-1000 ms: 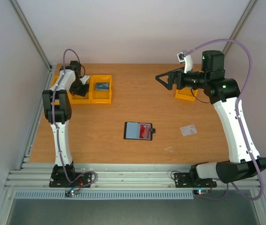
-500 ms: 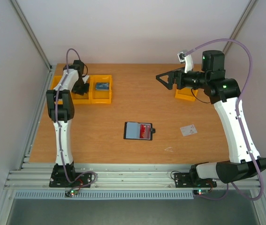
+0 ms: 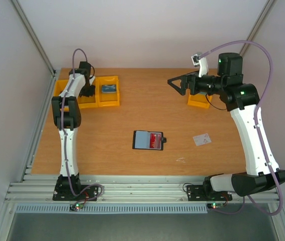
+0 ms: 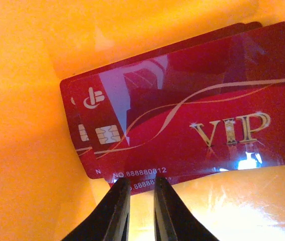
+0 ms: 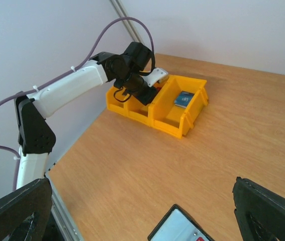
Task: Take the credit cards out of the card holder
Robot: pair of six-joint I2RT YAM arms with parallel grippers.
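The card holder [image 3: 143, 140] lies open in the middle of the table, grey-blue inside, with a bright red card [image 3: 156, 139] in its right half. Its corner shows in the right wrist view [image 5: 180, 227]. A whitish card [image 3: 202, 139] lies loose on the table to its right. My left gripper [image 3: 85, 89] is down in a yellow bin at the far left. In the left wrist view its fingers [image 4: 117, 206] stand nearly together with nothing between them, tips at the edge of a stack of red VIP cards [image 4: 192, 120]. My right gripper [image 3: 175, 84] is open, empty and raised above the far table.
A row of yellow bins [image 3: 108, 102] stands at the far left, one with a blue item [image 3: 109, 90]; they also show in the right wrist view [image 5: 172, 125]. Another yellow bin [image 3: 199, 103] sits at the far right under my right arm. Walls close in both sides.
My left arm has shifted a little towards the back over the yellow bins. My right arm, the card holder and the whitish card have not moved.
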